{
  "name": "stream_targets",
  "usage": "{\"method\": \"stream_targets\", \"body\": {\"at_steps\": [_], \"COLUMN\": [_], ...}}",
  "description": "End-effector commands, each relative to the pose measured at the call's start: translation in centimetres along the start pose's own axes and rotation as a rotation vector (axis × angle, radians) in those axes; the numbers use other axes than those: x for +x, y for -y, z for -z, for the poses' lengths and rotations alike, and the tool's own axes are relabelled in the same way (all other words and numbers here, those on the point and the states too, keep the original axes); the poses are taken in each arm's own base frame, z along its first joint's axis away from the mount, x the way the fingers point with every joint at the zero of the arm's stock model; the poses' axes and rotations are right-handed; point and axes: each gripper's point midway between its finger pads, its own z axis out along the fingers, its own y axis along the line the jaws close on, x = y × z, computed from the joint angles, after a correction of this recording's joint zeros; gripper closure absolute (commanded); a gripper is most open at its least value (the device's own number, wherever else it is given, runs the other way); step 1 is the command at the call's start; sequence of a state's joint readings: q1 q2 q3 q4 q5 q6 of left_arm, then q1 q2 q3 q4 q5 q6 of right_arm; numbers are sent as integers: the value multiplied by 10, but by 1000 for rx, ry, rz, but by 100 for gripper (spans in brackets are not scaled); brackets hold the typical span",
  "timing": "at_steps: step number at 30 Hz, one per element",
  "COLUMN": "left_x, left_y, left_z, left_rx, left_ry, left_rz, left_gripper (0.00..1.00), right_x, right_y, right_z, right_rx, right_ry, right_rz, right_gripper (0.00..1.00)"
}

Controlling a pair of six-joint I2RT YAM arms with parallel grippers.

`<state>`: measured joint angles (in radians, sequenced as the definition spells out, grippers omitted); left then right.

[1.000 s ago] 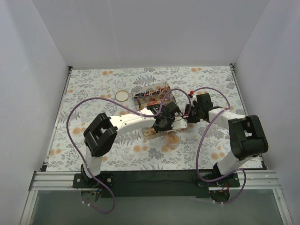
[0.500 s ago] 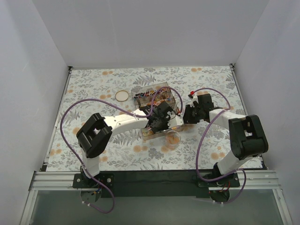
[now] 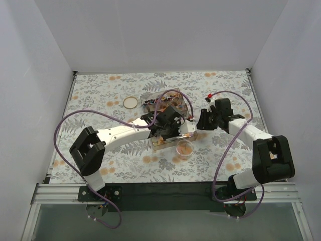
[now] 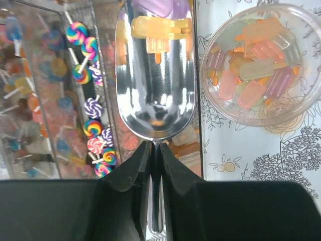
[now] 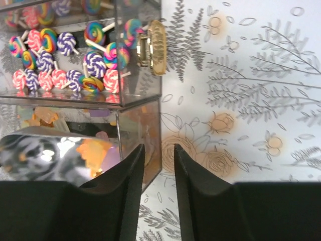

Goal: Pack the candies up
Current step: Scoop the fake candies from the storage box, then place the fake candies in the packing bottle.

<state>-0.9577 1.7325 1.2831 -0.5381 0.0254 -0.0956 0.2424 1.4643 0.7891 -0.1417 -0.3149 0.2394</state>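
Candies (image 4: 153, 32) in scoop (image 4: 154, 95); overhead hidden

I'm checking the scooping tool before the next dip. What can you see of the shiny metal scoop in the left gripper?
The shiny metal scoop is an oval, mirror-polished bowl narrowing to a thin handle clamped between the left gripper fingers. It points away from the wrist camera, over the clear compartment box, beside the small round clear jar. Its bowl holds yellow-orange and purple popsicle-shaped candies, lying near the tip.
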Motion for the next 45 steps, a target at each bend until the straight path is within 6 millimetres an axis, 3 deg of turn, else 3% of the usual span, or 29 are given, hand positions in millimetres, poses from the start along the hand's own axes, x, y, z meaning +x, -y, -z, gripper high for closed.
{"method": "stream_targets", "body": {"at_steps": [1,7,12,20,25,31,45], "left_x": [-20,-17,-5,-6,-3,8,0], "left_y": [-11,-2,9,34,48,48,47], "left_z": [32,58,70,89,88,87,88], "left_rx": [-56,-44,-27,-1,10,-49,-169], "left_ry": [89,124,141,185,109,-15,-156], "left_rz": [-43,-69,-92,-185,-239,-300,-465], "left_gripper": [100,100,100,100,100,100,100], "right_x": [-14,-9,-7,2,5,9,14], "right_y": [9,22,18,9,9,11,14], "right_z": [18,48,71,94,101,104,102], "right_rx": [108,238,253,237,242,248,254], "right_ry": [48,77,122,150,158,168,159], "right_rz": [5,-27,-24,-8,1,9,18], "right_gripper": [62,52,47,43,41,39,39]}}
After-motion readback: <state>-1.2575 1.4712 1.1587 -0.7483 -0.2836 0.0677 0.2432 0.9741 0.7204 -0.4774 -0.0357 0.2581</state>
